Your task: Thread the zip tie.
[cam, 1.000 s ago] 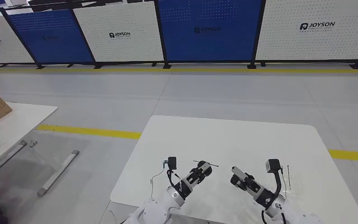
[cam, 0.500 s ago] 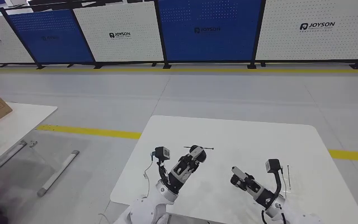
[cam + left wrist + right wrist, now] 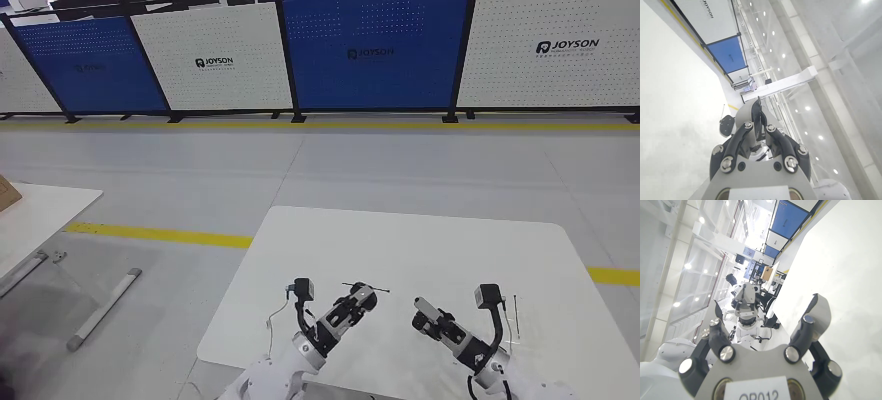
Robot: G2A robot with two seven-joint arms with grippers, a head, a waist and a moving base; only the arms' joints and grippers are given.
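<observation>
Lower centre of the top view, leftmost: left gripper (image 3: 366, 292) raised over the white table (image 3: 420, 235), jaws pressed together on the thin black zip tie (image 3: 350, 286), held crosswise and poking out either side of the tips. In the left wrist view, fingers (image 3: 755, 115) flat against each other, no gap between. Just to the right, apart from it: right gripper (image 3: 421, 304), jaws spread wide, gripping nothing. Farther right, by the table's lower right edge: thin dark strips (image 3: 515, 312) lying flat on the surface.
</observation>
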